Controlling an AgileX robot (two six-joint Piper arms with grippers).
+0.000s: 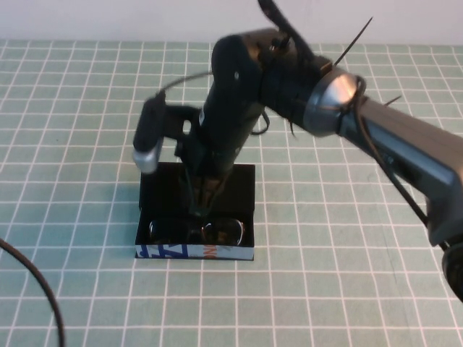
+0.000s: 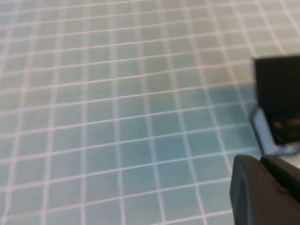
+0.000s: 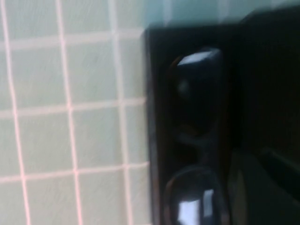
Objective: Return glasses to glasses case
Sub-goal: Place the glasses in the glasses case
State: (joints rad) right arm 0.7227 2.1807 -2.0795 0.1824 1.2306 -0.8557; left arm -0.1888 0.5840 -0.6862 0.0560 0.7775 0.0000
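Glasses lay inside the open glasses case, at its near, printed front; long axis ran left-right along that wall, lenses up; right gripper hung directly above the bridge, reaching down into the case; whether its fingers were shut or gripping the frame couldn't be told; right arm clearly nearer; lid stood upright behind; left gripper sat apart on the case's left, finger state unclear.

A robot test bench or lab setup is suggested: the counter is covered by a green mat ruled with a white grid, backed by a plain white wall.
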